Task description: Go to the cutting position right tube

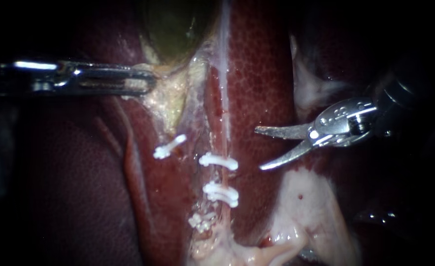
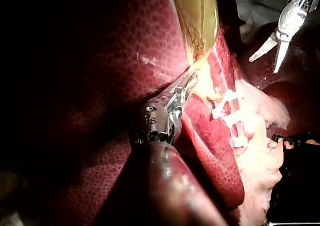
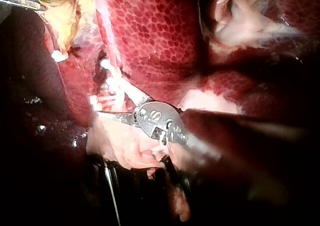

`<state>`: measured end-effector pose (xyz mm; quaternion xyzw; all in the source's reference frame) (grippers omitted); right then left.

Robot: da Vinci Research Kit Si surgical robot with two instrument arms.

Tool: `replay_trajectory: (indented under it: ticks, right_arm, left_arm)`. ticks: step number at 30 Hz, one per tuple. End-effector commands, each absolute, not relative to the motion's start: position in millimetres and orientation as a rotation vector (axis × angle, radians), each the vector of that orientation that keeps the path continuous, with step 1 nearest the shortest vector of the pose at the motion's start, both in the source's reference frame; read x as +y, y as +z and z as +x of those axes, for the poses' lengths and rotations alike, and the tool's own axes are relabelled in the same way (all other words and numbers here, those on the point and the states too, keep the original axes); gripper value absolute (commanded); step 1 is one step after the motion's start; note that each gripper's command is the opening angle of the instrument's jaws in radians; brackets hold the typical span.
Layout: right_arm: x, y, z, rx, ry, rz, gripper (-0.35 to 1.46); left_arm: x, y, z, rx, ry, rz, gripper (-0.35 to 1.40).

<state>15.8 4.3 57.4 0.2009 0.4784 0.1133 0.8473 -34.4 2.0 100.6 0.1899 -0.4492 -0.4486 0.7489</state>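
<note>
— Where is our right instrument (image 1: 258,149)?

— It comes in from the right over the liver (image 1: 256,74). Its pincer is released: the two slim blades are spread in a V, holding nothing, with their tips turned toward the right tube (image 1: 221,177).

— And the tube itself?

— We see it running down the middle of the endoscope view, below the gallbladder (image 1: 175,24). An upper clip (image 1: 218,161) and a middle clip (image 1: 221,193) lie across it. A third white piece (image 1: 201,220) lower down is probably a clip too, though it is blurred among pale tissue. The blade tips sit just beside the upper clip, on the tube's right, touching neither tube nor clip.

— Our left instrument (image 1: 149,81)?

— Its pincer is clenched on the pale yellowish lower end of the gallbladder, up and to the left of the right tube. Between that grasp and the right tube we see a lone clip (image 1: 169,146), tilted.
</note>
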Motion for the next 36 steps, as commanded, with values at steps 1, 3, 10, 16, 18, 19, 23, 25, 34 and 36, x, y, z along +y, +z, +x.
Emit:
replay_trajectory:
  ticks: [1, 3, 10, 16, 18, 19, 23, 25, 34, 36]
  right_arm:
    - [4.3, 57.5, 15.8, 1.008, 0.239, 0.424, 1.45]
    - [4.3, 57.5, 15.8, 1.008, 0.239, 0.423, 1.45]
    - [4.3, 57.6, 15.9, 1.008, 0.239, 0.423, 1.45]
    - [4.2, 57.9, 16.0, 1.01, 0.232, 0.421, 1.45]
    - [4.0, 58.1, 16.1, 1.01, 0.238, 0.433, 1.43]
    - [3.8, 58.3, 16.2, 1.009, 0.241, 0.438, 1.43]
    - [2.8, 59.6, 16.5, 1.007, 0.26, 0.474, 1.43]
    - [2.1, 60.5, 16.6, 0.984, 0.266, 0.499, 1.43]
    - [-2.5, 66.6, 16.4, 0.86, 0.303, 0.648, 1.35]
    - [-3.5, 67.9, 16.5, 0.84, 0.3, 0.671, 1.33]
  left_arm:
    - [2.3, 100.2, -34.0, -0.989, -0.982, 0.412, -0.35]
    - [2.8, 99.5, -33.3, -0.994, -0.986, 0.403, -0.35]
    - [3.9, 98.4, -31.5, -1.005, -0.991, 0.38, -0.35]
    - [4.0, 98.3, -31.4, -1.004, -0.992, 0.38, -0.35]
    - [4.0, 98.3, -31.4, -1.004, -0.992, 0.38, -0.35]
    - [4.0, 98.3, -31.4, -1.004, -0.992, 0.38, -0.35]
    - [4.0, 98.3, -31.4, -1.004, -0.992, 0.38, -0.35]
    - [4.0, 98.4, -31.3, -1.003, -0.994, 0.377, -0.35]
    - [4.3, 98.6, -30.8, -1.002, -0.996, 0.375, -0.35]
    - [4.3, 98.5, -30.8, -1.002, -0.996, 0.375, -0.35]
